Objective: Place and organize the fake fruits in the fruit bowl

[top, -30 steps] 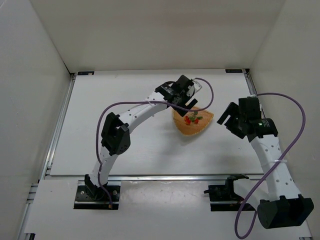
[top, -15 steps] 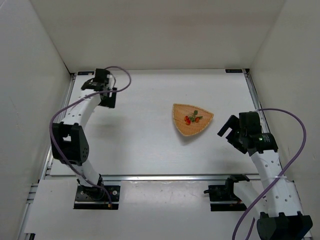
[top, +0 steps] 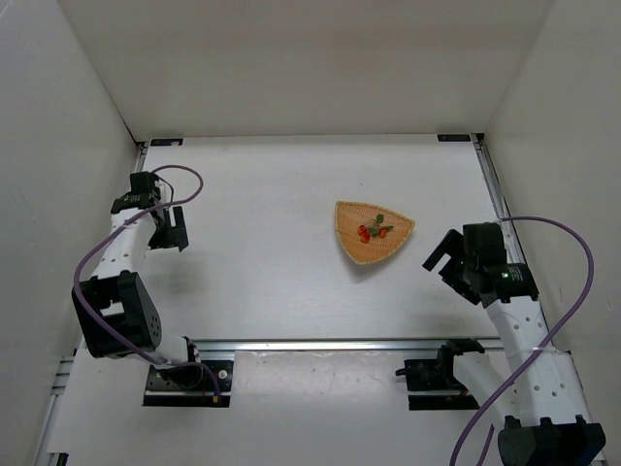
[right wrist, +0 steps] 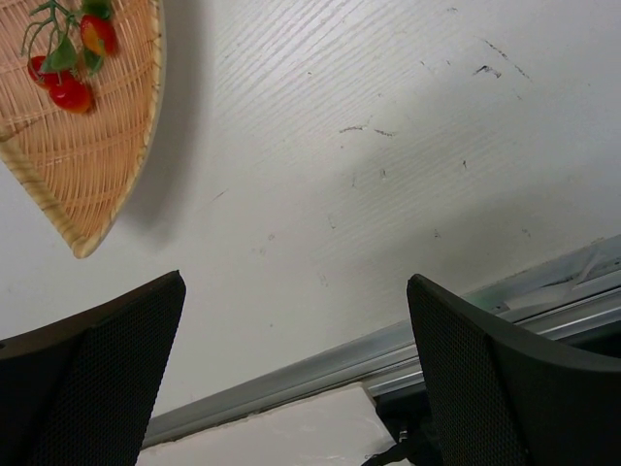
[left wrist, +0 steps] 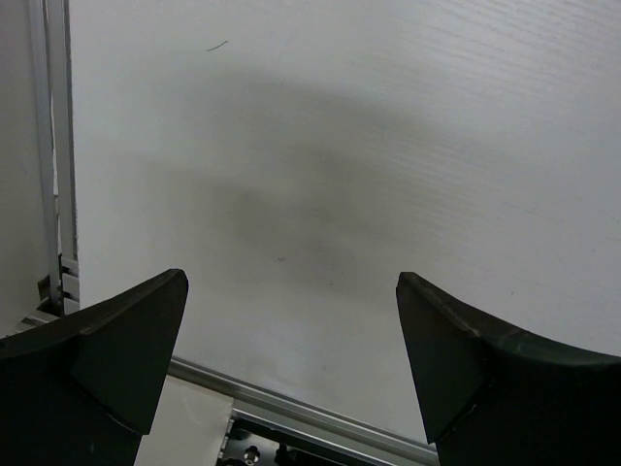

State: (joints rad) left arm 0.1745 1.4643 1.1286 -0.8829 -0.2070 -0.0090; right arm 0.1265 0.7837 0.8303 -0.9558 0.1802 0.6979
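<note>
The fruit bowl (top: 365, 254), a tan fan-shaped wicker basket, lies right of the table's centre. The fake fruits (top: 371, 231), small red berries on green stems, sit inside it. In the right wrist view the fruit bowl (right wrist: 92, 165) fills the upper left corner with the fake fruits (right wrist: 70, 85) on its weave. My right gripper (top: 440, 256) hovers to the right of the bowl, apart from it; its jaws (right wrist: 296, 282) are open and empty. My left gripper (top: 173, 231) is far off at the table's left side, open over bare table (left wrist: 291, 282).
An aluminium rail (right wrist: 291, 379) runs along the table's near edge, also under the left gripper as the same rail (left wrist: 310, 413). A side rail (left wrist: 53, 146) borders the left edge. White walls enclose the table on three sides. Purple cables loop from both arms.
My left arm swung away from the bowl to the far left of the table, then drew nearer. My right gripper backed slightly toward the near edge and its jaws widened.
</note>
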